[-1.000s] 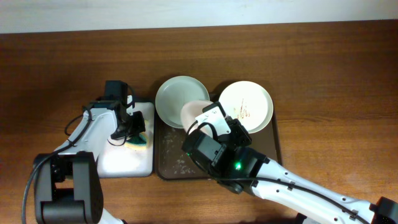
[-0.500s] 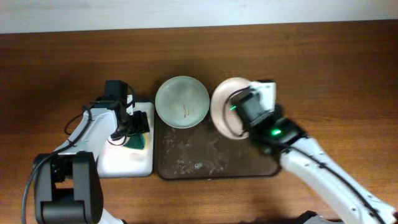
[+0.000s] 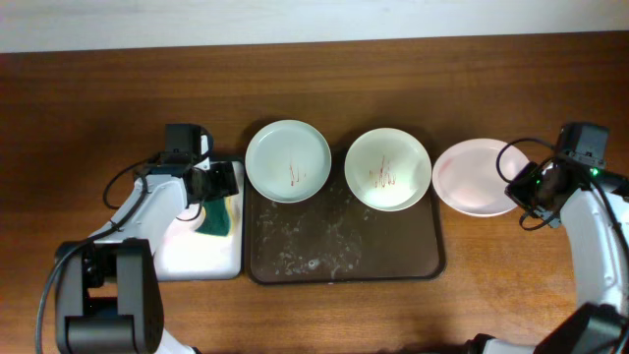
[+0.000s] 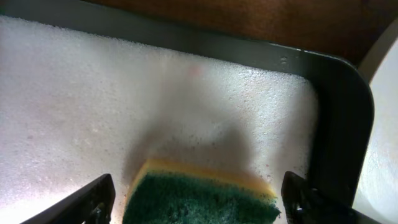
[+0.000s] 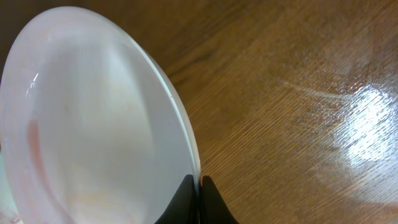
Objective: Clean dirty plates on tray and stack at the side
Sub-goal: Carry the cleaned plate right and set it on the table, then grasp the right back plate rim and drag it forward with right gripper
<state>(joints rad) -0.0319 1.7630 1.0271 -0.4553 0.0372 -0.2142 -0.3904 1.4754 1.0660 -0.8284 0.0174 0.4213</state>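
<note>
Pinkish plate [image 5: 93, 124] rim-pinched by right pincer [image 5: 200, 186] (wrist view only), left pincer [image 4: 199, 194] spread around sponge [image 4: 186, 204].

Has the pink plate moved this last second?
Yes. The pink plate went right, from over the brown tray to beyond its right edge, in the right gripper.

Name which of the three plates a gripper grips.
The pinkish plate, rim pinched by the right gripper; the green plate and cream plate lie untouched.

Tray [image 3: 344, 258] near half: open floor.
Tray far half: green plate [image 3: 288, 161], cream plate [image 3: 387, 169] obstruct.
Table [image 3: 491, 79] right: pink plate [image 3: 472, 177] obstructs.
</note>
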